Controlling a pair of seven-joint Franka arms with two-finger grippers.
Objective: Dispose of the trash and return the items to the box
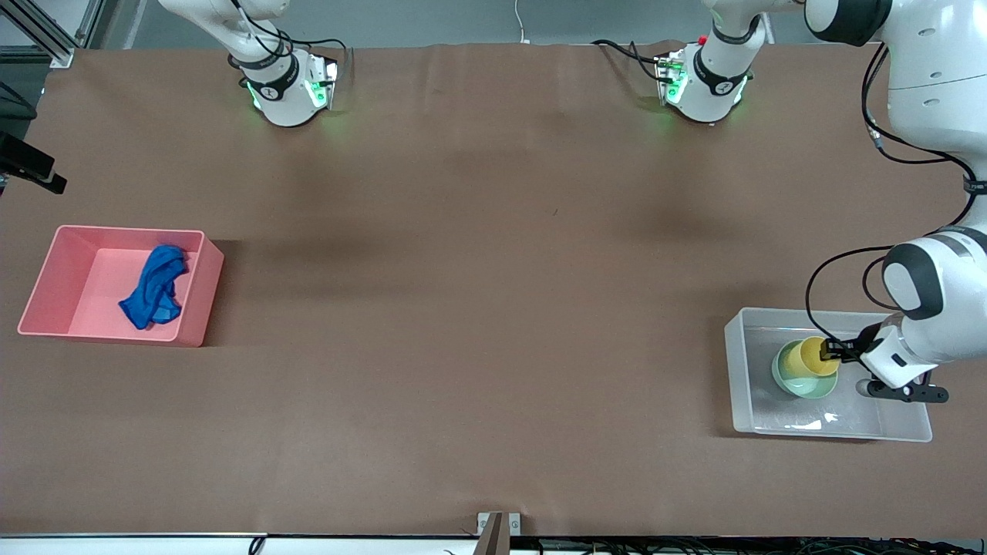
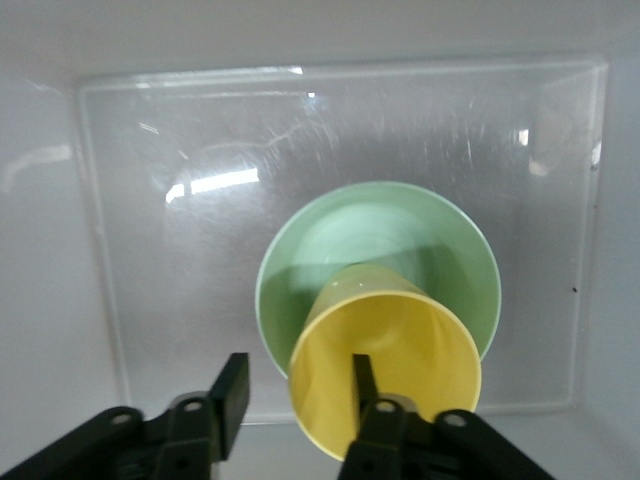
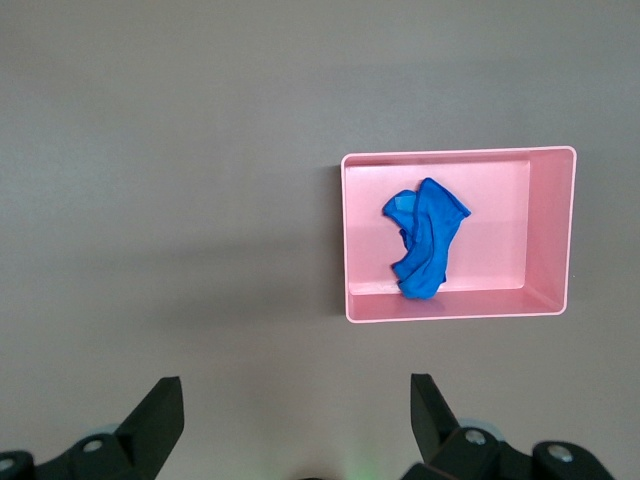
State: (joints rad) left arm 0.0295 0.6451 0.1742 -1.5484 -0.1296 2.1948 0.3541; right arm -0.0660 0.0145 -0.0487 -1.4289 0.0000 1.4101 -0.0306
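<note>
The yellow cup (image 1: 811,356) leans tilted inside the mint-green bowl (image 1: 796,383), and both sit in the clear plastic tub (image 1: 817,422) toward the left arm's end of the table. My left gripper (image 1: 834,351) is low in the tub and open. In the left wrist view one finger (image 2: 363,372) is inside the cup (image 2: 400,350) and the other finger stands clear outside its wall; the bowl (image 2: 400,240) lies under the cup. The blue cloth (image 1: 155,287) lies in the pink bin (image 1: 46,277). My right gripper (image 3: 297,385) is open and empty, high over the table; its view shows the cloth (image 3: 424,238).
The pink bin (image 3: 555,230) stands toward the right arm's end of the table. The brown table surface (image 1: 493,308) stretches between bin and tub. The two arm bases stand along the table edge farthest from the front camera.
</note>
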